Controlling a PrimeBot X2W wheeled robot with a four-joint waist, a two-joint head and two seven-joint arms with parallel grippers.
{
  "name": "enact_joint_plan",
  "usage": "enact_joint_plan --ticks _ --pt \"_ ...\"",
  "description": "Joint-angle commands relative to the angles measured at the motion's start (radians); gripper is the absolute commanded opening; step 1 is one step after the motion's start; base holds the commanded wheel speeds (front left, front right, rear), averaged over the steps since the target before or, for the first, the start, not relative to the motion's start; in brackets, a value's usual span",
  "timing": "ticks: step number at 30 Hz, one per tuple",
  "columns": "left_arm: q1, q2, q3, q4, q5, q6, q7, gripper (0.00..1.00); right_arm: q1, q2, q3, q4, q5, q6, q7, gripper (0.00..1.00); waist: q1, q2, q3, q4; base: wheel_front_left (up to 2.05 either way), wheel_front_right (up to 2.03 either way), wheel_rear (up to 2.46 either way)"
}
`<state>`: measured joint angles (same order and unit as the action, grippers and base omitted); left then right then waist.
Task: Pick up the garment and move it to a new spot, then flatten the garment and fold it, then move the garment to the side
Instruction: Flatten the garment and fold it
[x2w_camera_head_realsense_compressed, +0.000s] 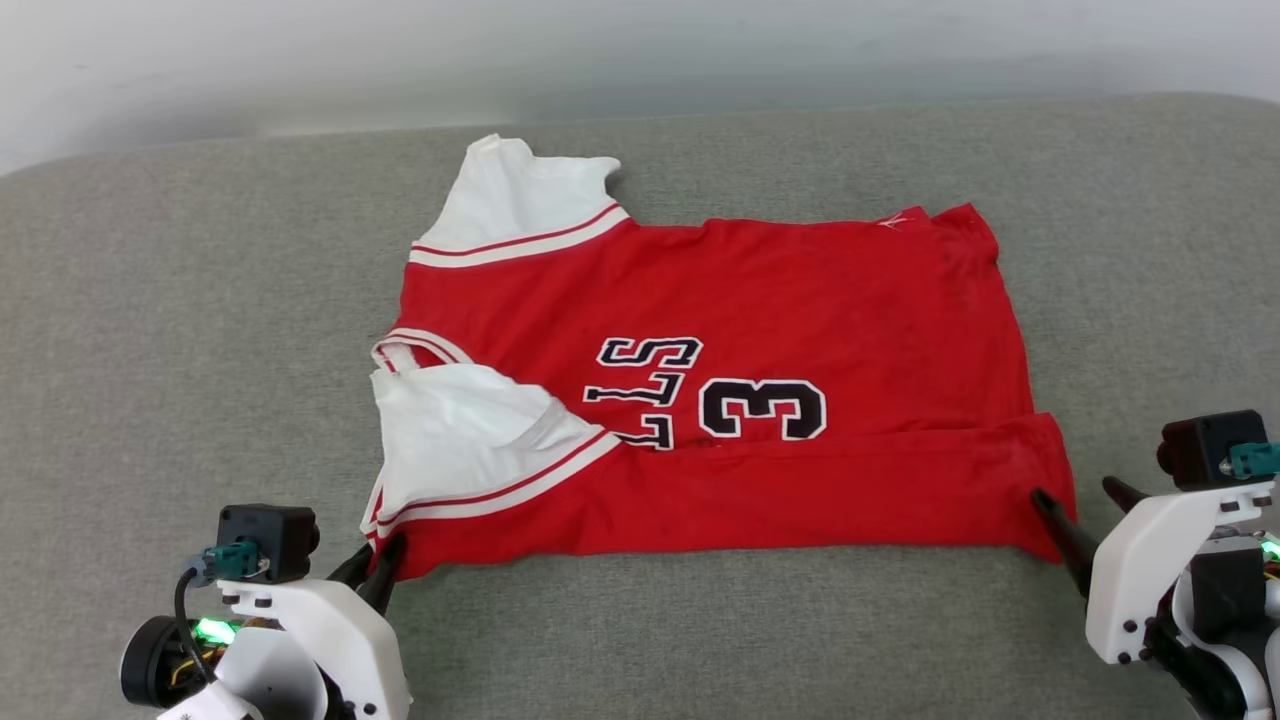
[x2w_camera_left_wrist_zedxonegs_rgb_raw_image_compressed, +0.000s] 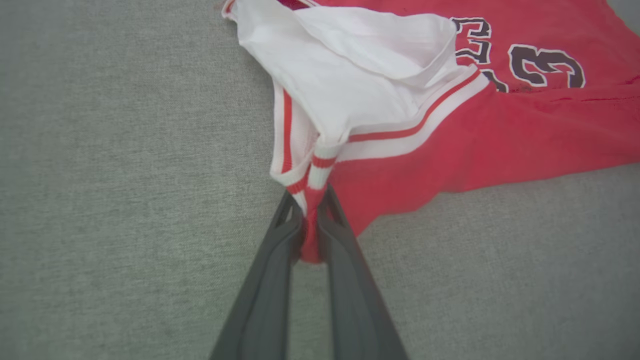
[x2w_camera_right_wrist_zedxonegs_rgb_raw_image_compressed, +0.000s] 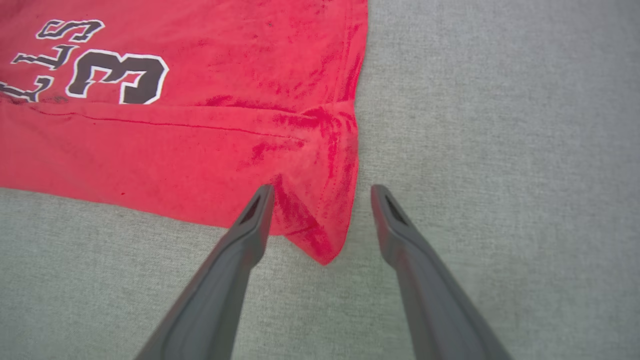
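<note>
Partly folded red garment (x2w_camera_head_realsense_compressed: 800, 300), white sleeves; left fingers (x2w_camera_left_wrist_zedxonegs_rgb_raw_image_compressed: 277, 260) pinch corner, right fingers (x2w_camera_right_wrist_zedxonegs_rgb_raw_image_compressed: 242, 240) spread wide.

Right end effector (x2w_camera_right_wrist_zedxonegs_rgb_raw_image_compressed: 322, 192): two dark fingers spread apart. Corner of red jersey garment (x2w_camera_right_wrist_zedxonegs_rgb_raw_image_compressed: 200, 150), bearing a black white-outlined number, lies between them, ungripped, on grey woven fabric surface (x2w_camera_right_wrist_zedxonegs_rgb_raw_image_compressed: 500, 125).

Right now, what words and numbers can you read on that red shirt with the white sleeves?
"LLS": black white-outlined letters lying sideways on the front of the red jersey T-shirt with white short sleeves. The folded-over red strip cuts off the last letter, so more may be hidden.
"3": big black white-outlined number beside those letters.
Nothing else here can be read.
</note>
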<state>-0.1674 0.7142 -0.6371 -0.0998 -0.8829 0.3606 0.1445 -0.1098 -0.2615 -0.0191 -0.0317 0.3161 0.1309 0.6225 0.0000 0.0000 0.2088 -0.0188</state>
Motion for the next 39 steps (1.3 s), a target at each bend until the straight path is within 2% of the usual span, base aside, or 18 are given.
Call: enact_joint_plan --ticks 1,9,17,18,19,20,21,24,30,39 --pt "0.009 0.011 0.002 -0.021 0.014 0.011 -0.004 0.0 -0.016 0.002 -0.008 0.018 -0.014 0.0 0.006 1.0 0.0 0.0 -0.001 0.016 0.0 0.0 0.0" --pt "-0.016 0.027 -0.005 -0.133 0.054 0.036 -0.002 0.0 -0.046 0.014 -0.011 0.125 -0.03 0.0 0.06 1.0 0.0 0.0 0.045 0.058 0.0 0.0 0.0" --pt "-0.051 0.011 -0.02 -0.155 0.077 0.037 0.004 0.0 -0.06 0.026 0.008 0.251 -0.053 0.0 0.118 1.0 0.0 0.0 0.093 0.092 0.0 0.0 0.0" --pt "-0.052 0.012 -0.022 -0.149 0.078 0.036 0.007 0.0 -0.058 0.028 0.006 0.262 -0.054 0.0 0.121 0.89 0.0 0.0 0.095 0.094 0.0 0.0 0.0" --pt "-0.053 0.013 -0.026 -0.144 0.08 0.033 0.011 0.0 -0.054 0.026 0.005 0.272 -0.058 0.0 0.124 0.4 0.0 0.0 0.095 0.094 0.0 0.0 0.0" --pt "-0.053 0.011 -0.029 -0.14 0.077 0.028 0.015 0.0 -0.051 0.023 0.004 0.28 -0.061 0.0 0.125 0.05 0.0 0.0 0.095 0.095 0.0 0.0 0.0" --pt "-0.052 0.01 -0.033 -0.135 0.074 0.026 0.016 0.0 -0.048 0.02 0.001 0.284 -0.063 -0.001 0.125 0.0 0.0 0.0 0.093 0.094 0.0 0.0 0.0" --pt "-0.039 0.015 -0.044 -0.103 0.065 0.015 0.026 0.0 -0.047 0.009 -0.019 0.282 -0.05 -0.001 0.114 0.0 0.0 0.0 0.068 0.084 0.0 0.0 0.0" --pt "0.02 0.034 -0.035 -0.069 0.04 0.024 0.011 0.0 -0.025 -0.034 -0.024 0.215 -0.026 -0.001 0.119 0.0 0.0 0.0 0.008 0.059 0.0 0.0 0.0" --pt "0.154 0.094 -0.07 -0.108 0.004 0.042 0.052 0.0 0.097 -0.113 -0.024 0.072 0.035 -0.001 0.221 0.0 0.0 0.0 -0.068 0.023 0.0 0.0 0.0"
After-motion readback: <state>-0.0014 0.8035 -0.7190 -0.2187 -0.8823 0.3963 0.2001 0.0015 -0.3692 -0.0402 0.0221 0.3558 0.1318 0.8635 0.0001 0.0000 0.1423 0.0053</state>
